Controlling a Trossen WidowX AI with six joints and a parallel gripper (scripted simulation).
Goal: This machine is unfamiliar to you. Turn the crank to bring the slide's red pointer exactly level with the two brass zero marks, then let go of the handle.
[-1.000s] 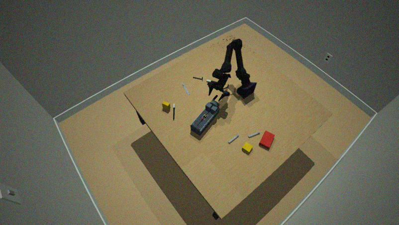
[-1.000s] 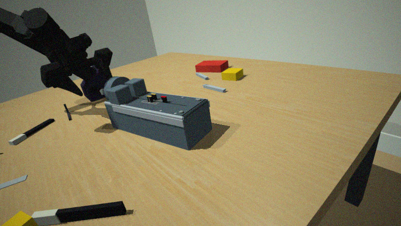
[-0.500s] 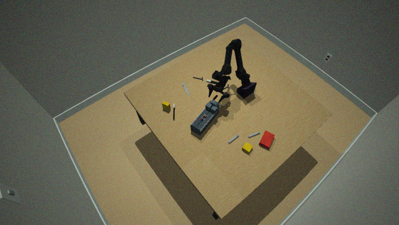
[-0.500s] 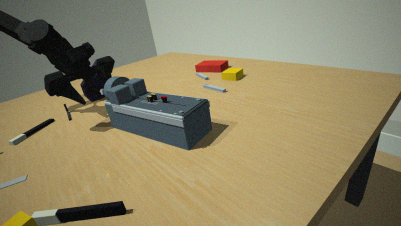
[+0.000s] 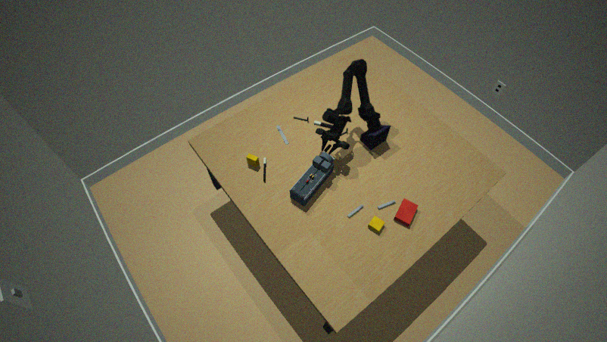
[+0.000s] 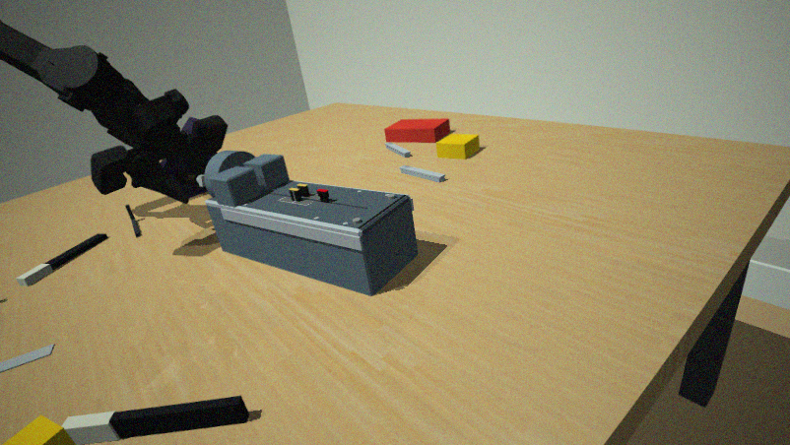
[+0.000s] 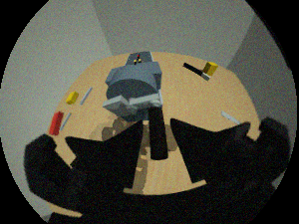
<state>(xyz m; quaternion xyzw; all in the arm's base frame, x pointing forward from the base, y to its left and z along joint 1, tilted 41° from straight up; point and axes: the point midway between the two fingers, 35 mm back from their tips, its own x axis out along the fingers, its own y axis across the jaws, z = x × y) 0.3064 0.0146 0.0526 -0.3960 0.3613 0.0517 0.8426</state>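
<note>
The slate-blue machine [image 5: 306, 191] [image 6: 293, 245] stands on the table. The slide's red pointer [image 6: 322, 192] [image 5: 307, 181] is off the two brass zero marks, displaced toward the box end away from the crank. One brass mark [image 6: 295, 193] stands on the near side of the slot, the other brass mark [image 6: 302, 188] on the far side. The pale crank arm [image 7: 145, 101] carries a black handle [image 7: 158, 140] that points toward my gripper. My gripper [image 7: 156, 121] [image 5: 327, 149] is partly open, its fingers on either side of the handle with a narrow gap on each side. In the exterior view the arm hides the handle.
A red block [image 5: 406, 212] [image 6: 416, 131], a yellow block [image 5: 376, 224] [image 6: 457, 146] and two grey bars lie beyond the machine's far side. Another yellow block [image 5: 252, 160] and a black-and-white stick [image 5: 264, 170] lie on the other side. More thin tools lie near the arm.
</note>
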